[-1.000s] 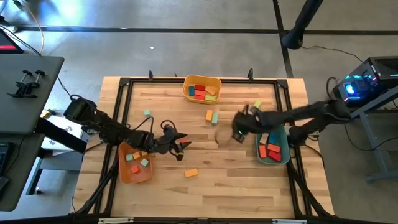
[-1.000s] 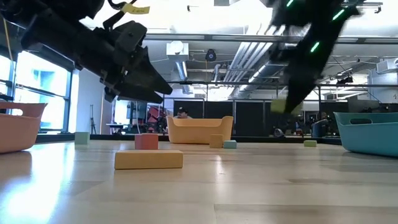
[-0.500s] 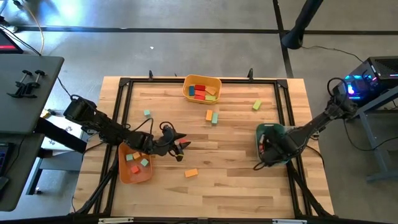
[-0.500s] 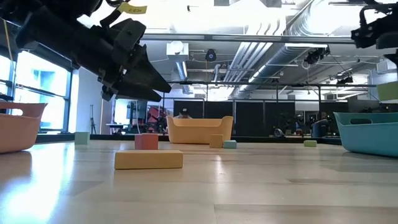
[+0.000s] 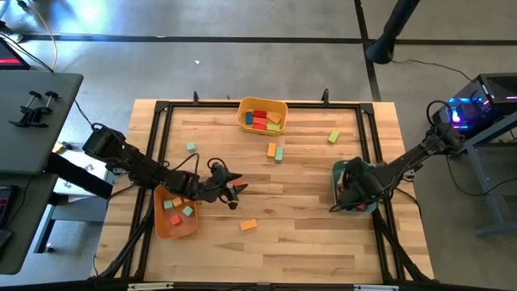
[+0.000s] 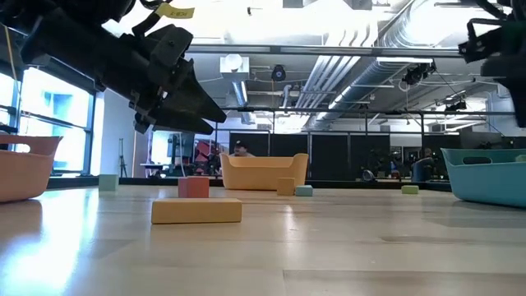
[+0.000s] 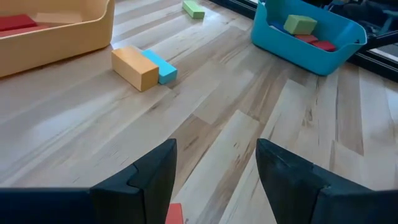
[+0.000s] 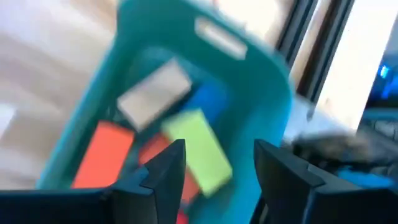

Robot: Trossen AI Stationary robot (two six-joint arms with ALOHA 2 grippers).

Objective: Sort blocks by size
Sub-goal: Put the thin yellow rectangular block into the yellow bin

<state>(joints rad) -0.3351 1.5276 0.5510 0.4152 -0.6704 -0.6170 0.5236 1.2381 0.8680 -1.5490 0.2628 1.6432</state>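
Worktop: pale wood planks, visible grain, smooth with a soft sheen that mirrors light in the low view. Black metal frame around it, matt. Teal bin, yellow bin, orange bin: moulded plastic, smooth, slightly glossy. Blocks: painted wood look, matt, flat colour, e.g. orange block, tan-orange block, green block. Left hand and right hand: fingers dark matt plastic, smooth. Floor around the worktop: grey, smooth, concrete look.
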